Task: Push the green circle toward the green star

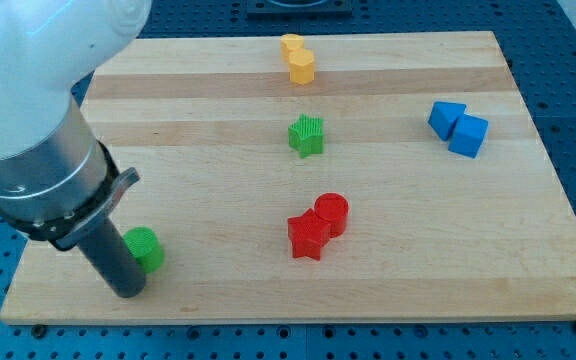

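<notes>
The green circle [145, 247] sits near the board's bottom left corner. The green star [307, 135] lies near the middle of the board, up and to the right of the circle. My dark rod comes down from the large arm at the view's left, and my tip [128, 292] rests on the board just left of and below the green circle, touching or nearly touching it. The rod hides the circle's left edge.
A red star [307, 237] and red circle [332, 214] touch each other right of centre. Two yellow blocks [297, 59] sit at the top edge. Two blue blocks [458, 127] sit at the right. The wooden board [418, 260] ends close below my tip.
</notes>
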